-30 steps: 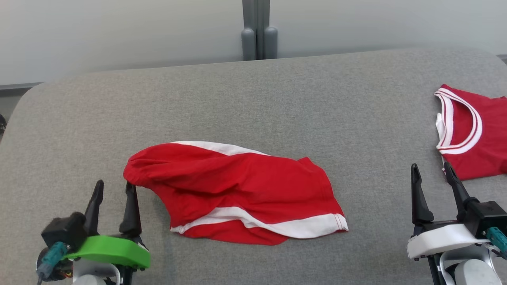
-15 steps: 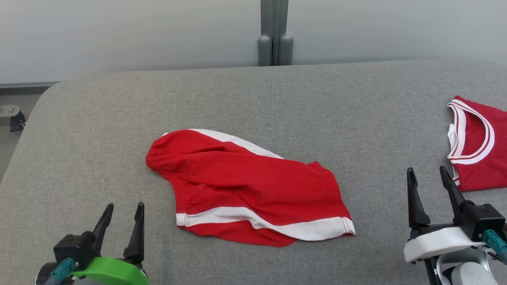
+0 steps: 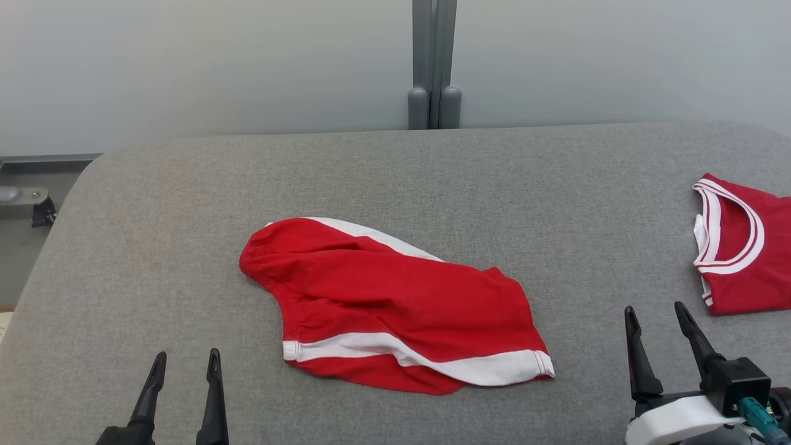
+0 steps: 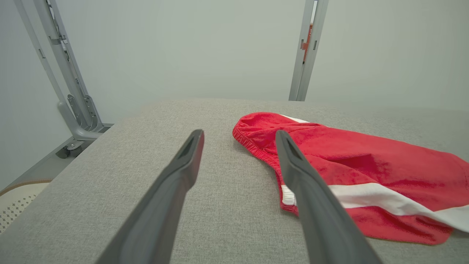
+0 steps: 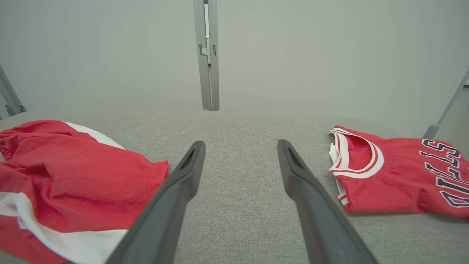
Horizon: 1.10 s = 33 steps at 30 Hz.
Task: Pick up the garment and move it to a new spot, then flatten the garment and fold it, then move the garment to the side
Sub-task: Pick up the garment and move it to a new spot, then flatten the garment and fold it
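Bright, even, diffuse light, faint soft shadows under the red cloth, no glare, sharp focus, wide-angle stretching in both wrist views

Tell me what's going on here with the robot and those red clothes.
Nothing is held right now. The rumpled red shorts lie in the middle of the grey table, not yet flattened or folded. The left end effector and right end effector hover open either side, touching nothing. A red jersey lies at the far right.
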### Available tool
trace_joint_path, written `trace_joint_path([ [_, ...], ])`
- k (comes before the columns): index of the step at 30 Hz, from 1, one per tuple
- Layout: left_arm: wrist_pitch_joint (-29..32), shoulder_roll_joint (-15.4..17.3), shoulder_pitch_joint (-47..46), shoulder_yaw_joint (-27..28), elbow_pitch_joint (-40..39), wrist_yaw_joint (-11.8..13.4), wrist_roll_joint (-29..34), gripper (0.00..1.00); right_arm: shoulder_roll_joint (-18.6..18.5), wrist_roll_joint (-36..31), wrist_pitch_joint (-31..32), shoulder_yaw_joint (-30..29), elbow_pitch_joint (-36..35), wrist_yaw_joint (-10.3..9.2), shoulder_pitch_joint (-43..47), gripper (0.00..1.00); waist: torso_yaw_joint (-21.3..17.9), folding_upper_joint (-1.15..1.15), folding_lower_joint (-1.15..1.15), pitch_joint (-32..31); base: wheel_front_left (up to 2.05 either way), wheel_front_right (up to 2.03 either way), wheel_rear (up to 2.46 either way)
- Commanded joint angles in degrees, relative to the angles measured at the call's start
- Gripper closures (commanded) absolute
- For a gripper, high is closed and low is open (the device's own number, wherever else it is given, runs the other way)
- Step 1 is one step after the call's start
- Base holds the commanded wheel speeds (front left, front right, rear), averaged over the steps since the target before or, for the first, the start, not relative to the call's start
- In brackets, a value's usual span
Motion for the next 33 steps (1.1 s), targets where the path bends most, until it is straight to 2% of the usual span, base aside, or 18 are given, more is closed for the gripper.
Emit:
trace_joint_path([
  [1,-0.26,-0.92,1.07,1.4,-0.4,-0.86,1.09,0.0,-0.07,-0.24,-0.16,0.31,0.06,-0.11,1.03,0.0,0.21,0.0,0.0,-0.48,0.0,0.0,0.0],
  [9,-0.24,-5.14,2.43,7.26,0.94,-6.62,5.6,0.0,0.04,2.85,-0.16,1.29,0.83,-0.11,3.37,0.0,-0.46,0.0,0.0,-2.02,0.0,0.0,0.0],
  [15,-0.23,-6.82,2.62,9.34,1.93,-9.5,7.36,0.0,0.05,4.03,-0.16,2.03,0.97,-0.11,3.62,0.0,-1.4,0.0,0.0,-2.09,0.0,0.0,0.0],
  [28,-0.24,-8.15,1.11,11.3,3.6,-11.54,9.35,0.0,0.06,4.03,-0.16,2.75,0.99,-0.11,3.16,0.0,-2.08,0.0,0.0,-1.56,0.0,0.0,0.0],
  [31,-0.24,-8.39,0.47,9.41,5.33,-11.84,8.05,0.0,0.07,3.87,-0.16,2.89,0.91,-0.11,2.88,0.0,-2.27,0.0,0.0,-1.38,0.0,0.0,0.0],
  [33,-0.21,-7.47,-0.75,5.93,8.07,-11.96,6.62,0.0,0.07,3.65,-0.16,3.01,0.79,-0.1,2.56,0.0,-2.4,0.0,0.0,-1.0,0.0,0.0,0.0],
])
